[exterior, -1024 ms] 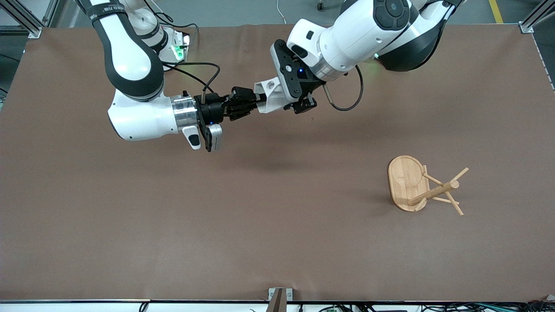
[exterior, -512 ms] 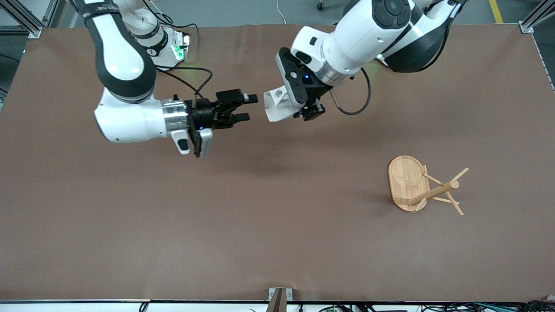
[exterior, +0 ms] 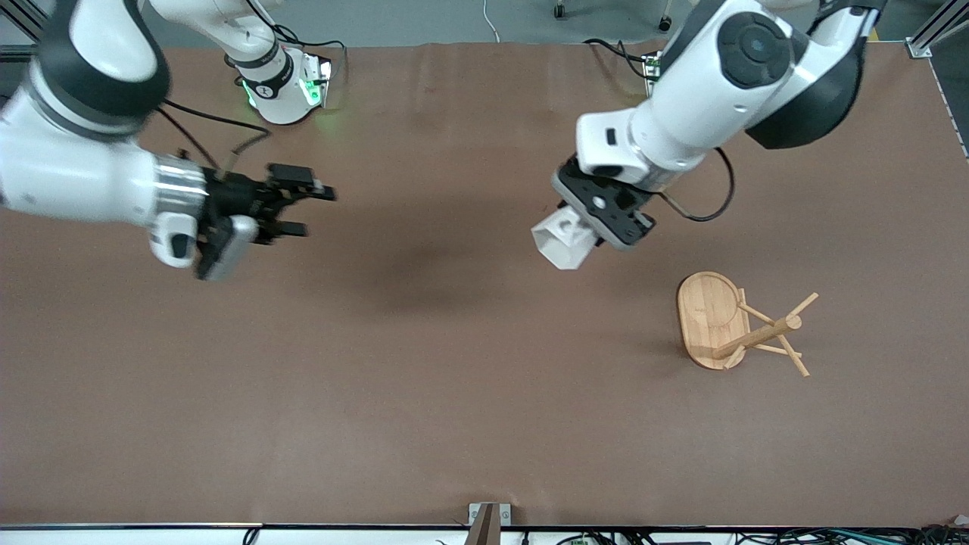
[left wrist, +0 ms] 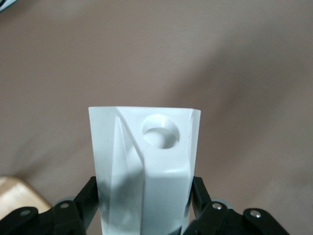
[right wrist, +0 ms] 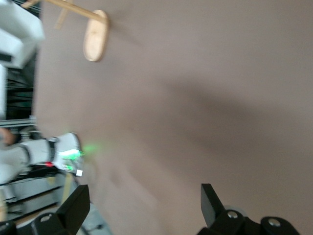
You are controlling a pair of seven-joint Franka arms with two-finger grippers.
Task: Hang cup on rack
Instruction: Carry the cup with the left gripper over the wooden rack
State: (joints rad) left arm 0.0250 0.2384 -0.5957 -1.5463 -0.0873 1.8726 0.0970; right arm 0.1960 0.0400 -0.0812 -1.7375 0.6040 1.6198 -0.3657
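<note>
Clamped between the left gripper [exterior: 598,227]'s 2 black fingers [left wrist: 78,208] is the cup [exterior: 562,239], carried in the air over the bare brown table [exterior: 454,393], not far from the rack [exterior: 738,325]. That arm reaches down from its base at the top of the front view, its forearm slanting toward the middle of the table, wrist bent so the cup points away from it. In the left wrist view the cup [left wrist: 144,166] fills the frame between the fingers: white, matte, cut in flat facets, with a blocky handle pierced by 1 round hole.

Over at the right arm's end of the table, the right gripper [exterior: 299,206] hangs in the air with its 2 fingers [right wrist: 73,208] spread apart and nothing between them, the forearm lying almost level.

I count 1 cup and 1 rack. The rack stands on the table toward the left arm's end, nearer the front camera than the held cup: pale bamboo, an oval base, 1 round post, and several thin pegs sticking outward. The tabletop is a smooth, dull brown sheet.
</note>
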